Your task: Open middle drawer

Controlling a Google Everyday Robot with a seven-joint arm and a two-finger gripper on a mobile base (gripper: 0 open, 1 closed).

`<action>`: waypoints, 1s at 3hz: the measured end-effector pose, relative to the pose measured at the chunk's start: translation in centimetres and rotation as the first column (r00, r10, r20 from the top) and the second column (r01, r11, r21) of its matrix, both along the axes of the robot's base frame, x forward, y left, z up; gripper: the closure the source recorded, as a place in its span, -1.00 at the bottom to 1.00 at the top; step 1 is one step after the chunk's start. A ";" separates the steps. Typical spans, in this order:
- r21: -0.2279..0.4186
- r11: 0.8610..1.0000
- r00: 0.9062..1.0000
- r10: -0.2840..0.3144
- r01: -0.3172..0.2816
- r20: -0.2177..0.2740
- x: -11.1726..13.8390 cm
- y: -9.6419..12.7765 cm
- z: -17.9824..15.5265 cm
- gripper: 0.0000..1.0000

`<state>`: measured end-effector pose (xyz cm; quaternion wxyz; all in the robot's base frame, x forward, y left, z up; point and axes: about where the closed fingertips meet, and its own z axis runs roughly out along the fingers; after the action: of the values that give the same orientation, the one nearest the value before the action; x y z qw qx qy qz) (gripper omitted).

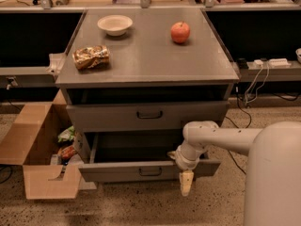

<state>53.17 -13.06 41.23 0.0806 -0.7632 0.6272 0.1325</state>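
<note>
The grey cabinet (pixel 150 55) has a stack of drawers. The middle drawer (pixel 103 117) has a flat grey front with a small black loop handle (pixel 149 114) at its centre; a wide dark gap shows between its front and the cabinet top. Below it, the lowest drawer (pixel 113 172) is pulled out, showing its dark interior. My gripper (pixel 186 183) points downward in front of the lowest drawer's right part, below and to the right of the middle drawer's handle, and holds nothing that I can see.
On the cabinet top are a white bowl (pixel 114 24), a red apple (pixel 180 32) and a wrapped snack bag (pixel 91 56). An open cardboard box (pixel 33 145) stands on the floor at the left. Cables and a power strip (pixel 269 63) lie at the right.
</note>
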 end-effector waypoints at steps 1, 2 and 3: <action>-0.057 0.997 0.998 0.057 -0.059 -0.032 -1.5 -0.1 -0.2 -0.64; -0.107 0.991 0.997 0.081 -0.082 -0.012 -3.2 0.0 1.0 0.01; -0.107 0.991 0.997 0.081 -0.082 -0.011 -3.2 0.0 1.7 0.48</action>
<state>49.99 -13.08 42.90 0.0316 -0.7911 0.6019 0.1044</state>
